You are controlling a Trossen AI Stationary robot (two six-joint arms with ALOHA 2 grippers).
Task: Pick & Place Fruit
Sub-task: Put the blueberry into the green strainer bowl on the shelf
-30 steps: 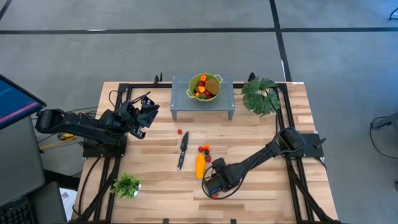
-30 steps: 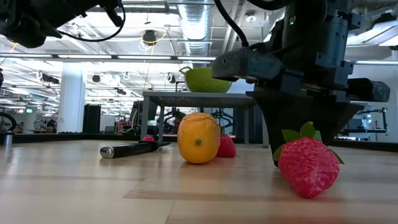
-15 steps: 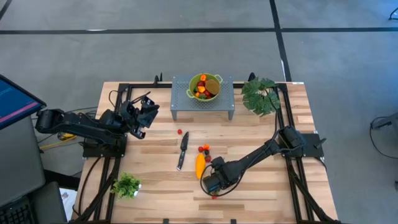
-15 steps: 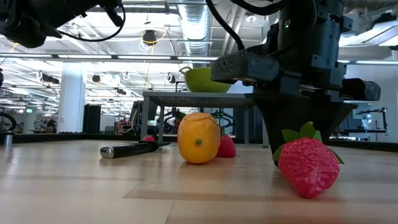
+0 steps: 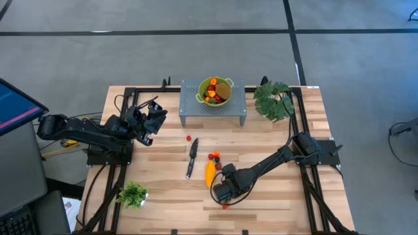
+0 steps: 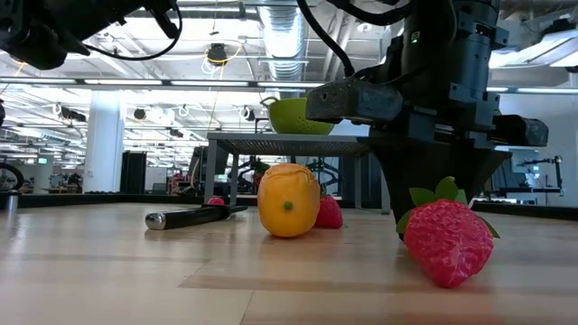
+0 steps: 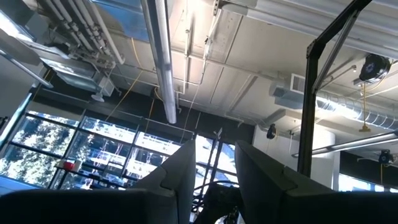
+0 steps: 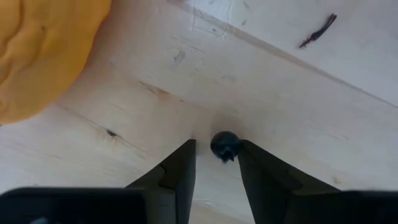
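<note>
Right gripper (image 8: 214, 163) low over the bench (image 5: 274, 202), fingers slightly apart around a small dark ball (image 8: 224, 145), yellow-orange fruit (image 5: 209, 173) and strawberry (image 6: 447, 239) close by, knife (image 5: 192, 156) beyond, green bowl (image 5: 215, 91) of fruit on a grey stand (image 5: 238, 104), left gripper (image 5: 154, 116) raised, fingers narrowly apart, holding nothing.

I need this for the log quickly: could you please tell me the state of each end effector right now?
Left end effector: raised off the table, fingers apart, holding nothing.
Right end effector: down at the table, fingers open around a small dark ball, not yet gripping it.
</note>
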